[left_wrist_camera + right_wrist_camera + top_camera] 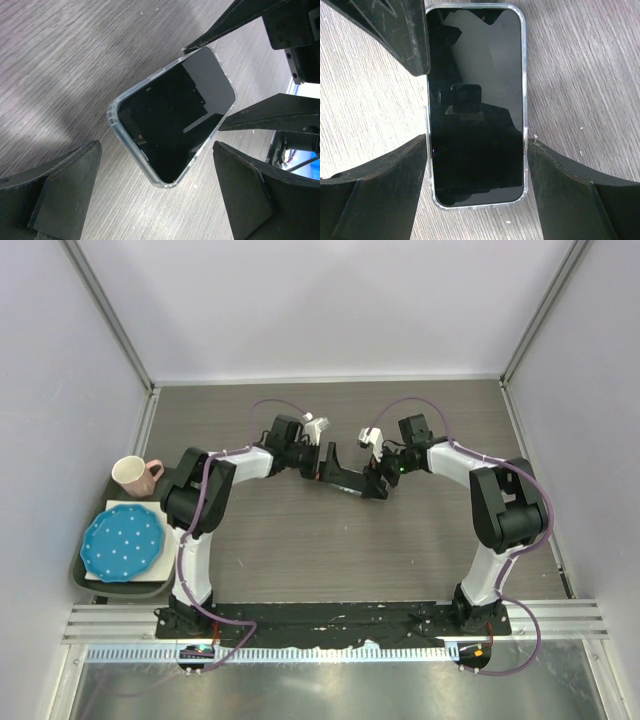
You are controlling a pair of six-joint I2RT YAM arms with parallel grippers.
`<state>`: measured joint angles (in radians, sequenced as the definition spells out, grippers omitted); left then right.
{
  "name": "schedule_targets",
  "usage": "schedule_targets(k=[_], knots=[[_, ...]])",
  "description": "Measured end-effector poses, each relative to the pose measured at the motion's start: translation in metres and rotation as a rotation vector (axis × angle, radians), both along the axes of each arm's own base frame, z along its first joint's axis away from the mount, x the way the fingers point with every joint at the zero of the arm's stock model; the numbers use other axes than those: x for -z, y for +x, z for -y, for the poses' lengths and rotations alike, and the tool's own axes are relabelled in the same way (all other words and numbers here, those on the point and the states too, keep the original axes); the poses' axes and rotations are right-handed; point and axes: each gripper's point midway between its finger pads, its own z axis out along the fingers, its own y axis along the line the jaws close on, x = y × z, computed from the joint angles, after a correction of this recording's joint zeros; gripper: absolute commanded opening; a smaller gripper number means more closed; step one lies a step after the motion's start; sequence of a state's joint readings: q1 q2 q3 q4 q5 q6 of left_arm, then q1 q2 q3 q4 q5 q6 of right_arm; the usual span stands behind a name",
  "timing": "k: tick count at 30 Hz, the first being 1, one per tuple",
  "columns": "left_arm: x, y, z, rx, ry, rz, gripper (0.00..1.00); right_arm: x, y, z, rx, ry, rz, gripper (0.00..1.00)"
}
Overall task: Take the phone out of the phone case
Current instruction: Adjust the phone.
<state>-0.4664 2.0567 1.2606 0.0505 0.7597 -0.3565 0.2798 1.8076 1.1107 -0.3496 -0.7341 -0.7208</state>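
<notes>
The phone [475, 100] is held screen up just above the bench [300, 550], seated inside its clear phone case [114, 112], whose rim shows as a pale border all round the dark glass.

The right hand [477, 144] straddles the phone across its width. Its two fingers [380, 190] press against the long sides of the phone case, one on each side, near the end of the phone closest to this hand's wrist. The hand is clamped on the case, with the phone running straight out ahead between the fingertips.

The left hand [156, 150] comes in from the opposite end with its fingers [60, 180] spread wide apart and gripping nothing. In its own wrist view the phone lies at a slant ahead of it. The nearest corner of the case sits in the gap between the fingertips, clear of both. From the right wrist camera, one left finger stands just beside the far end of the phone, along one long edge of the case.

In the top view both hands meet over the phone at mid-bench. A pink mug [133, 475] and a blue dotted plate [122, 542] sit well apart from both hands, out beyond the left arm's base.
</notes>
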Motion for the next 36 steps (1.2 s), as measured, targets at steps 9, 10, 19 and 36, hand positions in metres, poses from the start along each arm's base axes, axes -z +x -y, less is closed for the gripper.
schedule_targets(k=[9,10,19,36], knots=[[-0.004,-0.012,0.017,0.043,-0.122,-0.093,0.92,0.006,-0.006,0.002,0.003,-0.004,-0.002,0.37],[-0.004,-0.014,0.018,0.050,-0.136,-0.104,0.89,0.007,-0.007,0.003,0.001,-0.012,0.005,0.37],[-0.012,-0.033,0.024,0.125,-0.222,-0.198,0.76,-0.010,-0.008,0.010,-0.020,-0.045,0.138,0.34],[-0.013,-0.044,0.026,0.154,-0.263,-0.303,0.17,-0.006,-0.015,0.005,-0.080,-0.127,0.283,0.34]])
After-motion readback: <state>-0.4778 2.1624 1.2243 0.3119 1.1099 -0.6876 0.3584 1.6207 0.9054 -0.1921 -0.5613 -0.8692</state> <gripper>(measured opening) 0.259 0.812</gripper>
